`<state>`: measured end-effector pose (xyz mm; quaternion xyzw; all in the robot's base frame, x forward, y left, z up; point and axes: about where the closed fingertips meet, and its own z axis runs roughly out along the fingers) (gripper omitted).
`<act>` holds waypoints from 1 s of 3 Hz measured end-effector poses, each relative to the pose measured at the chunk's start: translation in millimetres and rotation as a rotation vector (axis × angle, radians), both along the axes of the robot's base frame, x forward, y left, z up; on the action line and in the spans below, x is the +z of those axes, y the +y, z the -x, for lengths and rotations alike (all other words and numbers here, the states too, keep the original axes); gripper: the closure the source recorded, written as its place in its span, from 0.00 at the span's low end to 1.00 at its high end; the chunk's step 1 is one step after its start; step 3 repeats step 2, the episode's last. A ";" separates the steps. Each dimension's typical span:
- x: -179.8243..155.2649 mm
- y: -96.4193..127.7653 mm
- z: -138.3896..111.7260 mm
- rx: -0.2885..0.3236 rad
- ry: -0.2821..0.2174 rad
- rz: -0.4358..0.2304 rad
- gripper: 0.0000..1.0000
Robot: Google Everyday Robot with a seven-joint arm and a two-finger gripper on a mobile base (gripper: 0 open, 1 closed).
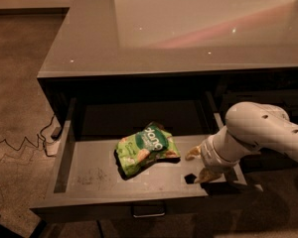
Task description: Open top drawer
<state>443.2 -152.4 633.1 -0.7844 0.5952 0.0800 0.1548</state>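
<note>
The top drawer (97, 178) stands pulled far out under the grey countertop, its shallow grey tray exposed. Its small metal pull (149, 211) shows on the front panel at the bottom. A green snack bag (145, 148) lies in the middle of the tray. My white arm comes in from the right, and the gripper (198, 164) hangs over the tray's right end, just right of the bag and clear of it. Its two pale fingers are spread apart with nothing between them.
The glossy grey countertop (188, 29) overhangs the back of the drawer. A dark cabinet section (268, 95) sits to the right behind my arm. On the brown floor at the left lie a cable (17, 143) and a small dark adapter (52, 144).
</note>
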 end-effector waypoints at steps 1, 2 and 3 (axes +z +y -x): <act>0.0 0.0 0.0 0.000 0.000 0.000 0.00; 0.0 0.0 0.0 0.000 0.000 0.000 0.00; 0.0 0.0 0.0 0.000 0.000 0.000 0.00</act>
